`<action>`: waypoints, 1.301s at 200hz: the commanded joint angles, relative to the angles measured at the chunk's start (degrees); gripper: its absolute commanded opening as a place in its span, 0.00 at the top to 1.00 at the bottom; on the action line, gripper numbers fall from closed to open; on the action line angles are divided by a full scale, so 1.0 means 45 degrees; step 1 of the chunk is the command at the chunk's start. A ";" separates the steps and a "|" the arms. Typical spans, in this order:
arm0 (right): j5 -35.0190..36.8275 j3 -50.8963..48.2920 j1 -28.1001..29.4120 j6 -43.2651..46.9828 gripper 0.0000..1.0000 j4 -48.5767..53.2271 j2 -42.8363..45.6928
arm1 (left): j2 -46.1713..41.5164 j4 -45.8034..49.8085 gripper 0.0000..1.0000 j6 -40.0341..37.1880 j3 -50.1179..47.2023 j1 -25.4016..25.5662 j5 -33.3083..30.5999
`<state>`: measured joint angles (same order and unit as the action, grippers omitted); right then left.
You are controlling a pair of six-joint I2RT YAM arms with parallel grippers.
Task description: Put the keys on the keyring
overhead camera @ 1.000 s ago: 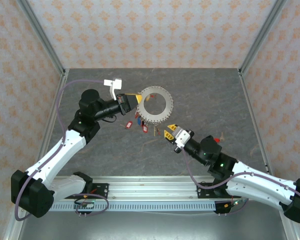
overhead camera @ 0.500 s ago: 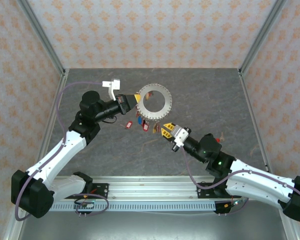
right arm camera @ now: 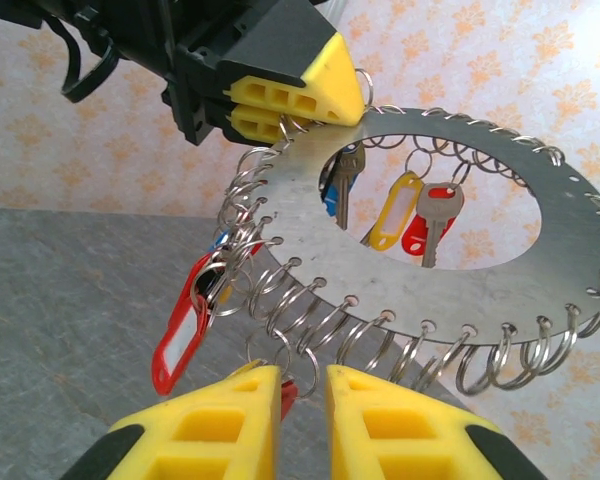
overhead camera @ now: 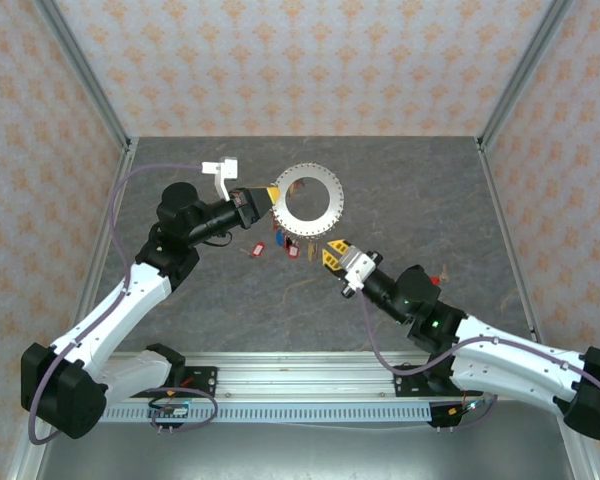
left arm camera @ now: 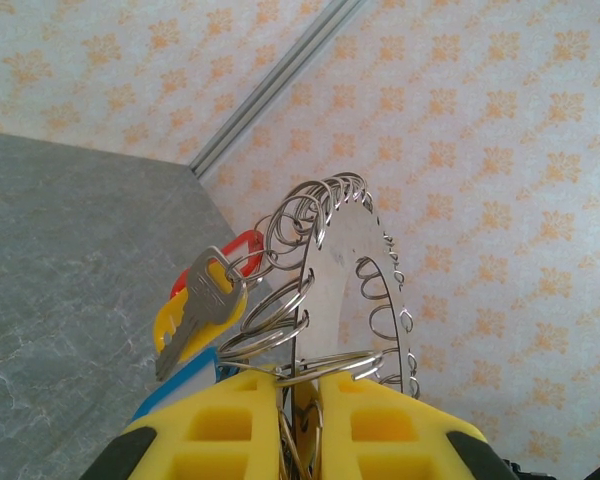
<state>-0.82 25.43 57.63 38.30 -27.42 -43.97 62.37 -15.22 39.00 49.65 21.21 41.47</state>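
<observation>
Between the clamped fingers of our left gripper [left arm camera: 300,385] sits the keyring [right arm camera: 460,262]; our right gripper [right arm camera: 302,375] (fingers slightly apart) has closed in beneath the keys [right arm camera: 175,335], likely to thread another.

Grey tabletop [overhead camera: 420,200], patterned walls [overhead camera: 300,60]

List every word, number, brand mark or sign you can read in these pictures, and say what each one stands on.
No text can be read in these views.
On the silver key, any stamping on the head is too blurred to read.
On the red tag, the white insert looks blank.
On the wallpaper, there is a repeating ornament and no letters.
</observation>
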 commanded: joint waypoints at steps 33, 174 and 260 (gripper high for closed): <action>0.0809 0.0543 0.0080 0.0559 0.81 -0.1512 -0.0647 | -0.0389 -0.0677 1.00 0.0005 0.0246 -0.0126 -0.0073; 0.0846 0.0598 0.0070 0.0191 0.82 -0.1502 -0.1108 | -0.0383 -0.0553 1.00 0.0048 0.0374 -0.0124 -0.0134; 0.1239 0.0613 0.0085 0.0127 0.80 -0.1890 -0.1411 | -0.0423 -0.0421 1.00 -0.0032 0.0351 -0.0125 -0.0237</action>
<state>3.27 26.37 57.63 39.05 -33.45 -50.02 62.37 -14.33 38.98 49.65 21.21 41.04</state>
